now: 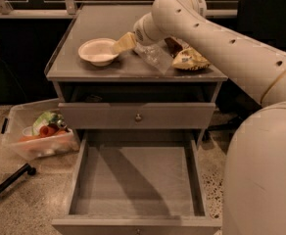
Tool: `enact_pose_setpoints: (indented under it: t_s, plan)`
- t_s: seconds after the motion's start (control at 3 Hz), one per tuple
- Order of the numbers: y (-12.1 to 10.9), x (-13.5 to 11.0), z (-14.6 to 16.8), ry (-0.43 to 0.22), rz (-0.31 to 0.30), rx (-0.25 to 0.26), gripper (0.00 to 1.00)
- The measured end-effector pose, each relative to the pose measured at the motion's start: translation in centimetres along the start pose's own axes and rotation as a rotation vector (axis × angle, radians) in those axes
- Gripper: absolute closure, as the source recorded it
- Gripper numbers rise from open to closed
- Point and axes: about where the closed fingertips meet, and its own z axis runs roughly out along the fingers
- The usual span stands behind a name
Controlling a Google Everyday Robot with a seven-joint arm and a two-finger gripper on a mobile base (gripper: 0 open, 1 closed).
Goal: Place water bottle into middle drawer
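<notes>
The water bottle is clear plastic and lies tilted on the grey cabinet top, between a white bowl and a brown snack bag. My gripper is at the end of the cream arm, right over the bottle's upper end, and the wrist hides most of it. The middle drawer is pulled fully open below, and its flat grey floor is bare.
A yellow snack bag lies by the bottle, next to the gripper. A closed drawer with a round knob sits above the open one. A clear plastic bin of food items stands on the floor at left. My arm's bulk fills the right side.
</notes>
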Motion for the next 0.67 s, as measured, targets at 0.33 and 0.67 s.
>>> enact_pose_setpoints:
  t_s: [0.33,0.67]
  plan:
    - [-0.9,0.8,1.2,-0.024,-0.017,0.004,0.0]
    - [-1.5,1.3,2.2,-0.033,-0.032,0.008,0.0]
